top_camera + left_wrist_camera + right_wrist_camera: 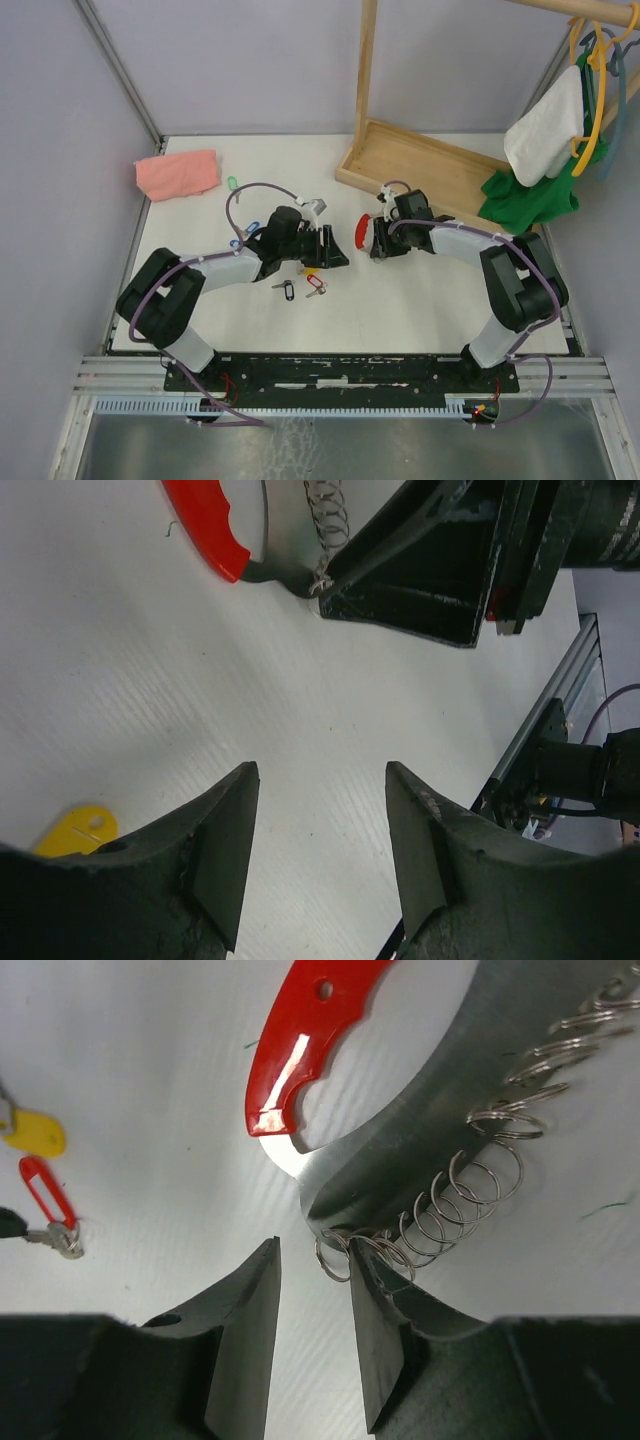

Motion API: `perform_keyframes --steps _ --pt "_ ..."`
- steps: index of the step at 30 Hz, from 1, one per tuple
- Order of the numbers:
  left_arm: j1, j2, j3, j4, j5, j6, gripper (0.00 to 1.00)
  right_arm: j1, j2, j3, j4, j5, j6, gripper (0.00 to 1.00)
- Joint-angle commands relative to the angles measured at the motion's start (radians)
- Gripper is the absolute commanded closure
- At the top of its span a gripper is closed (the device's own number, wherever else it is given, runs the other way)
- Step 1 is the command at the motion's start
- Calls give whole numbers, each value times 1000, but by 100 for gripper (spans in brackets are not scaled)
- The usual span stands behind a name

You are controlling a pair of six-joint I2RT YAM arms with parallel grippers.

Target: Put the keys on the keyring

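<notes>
Part-open, the right tool (315, 1250) straddles the keyring (300, 1050) at its coil end, seemingly steadying it, while the left tool (320, 772) gapes empty.

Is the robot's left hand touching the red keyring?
Apart. The left wrist view shows bare white table between the left hand and the keyring.

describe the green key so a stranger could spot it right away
Find the pink cloth at the table's far left corner. Just right of it lies the green key, by itself. It's the only green-tagged one; the red key and black key sit nearer the arms.
</notes>
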Motion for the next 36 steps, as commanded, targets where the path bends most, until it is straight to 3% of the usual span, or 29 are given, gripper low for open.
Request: perform_keyframes --steps 1,15,28,36 --pt "-10 19 26 88 15 -42 41 49 -70 -34 11 -34 74 58" --pt "-10 179 174 99 -7 -50 54 102 -205 -127 12 135 274 59" --pt "-10 353 393 -11 -37 73 57 116 -153 -220 192 156 434 59" --pt "-12 431 418 -8 -7 69 61 115 -125 -233 254 206 488 59"
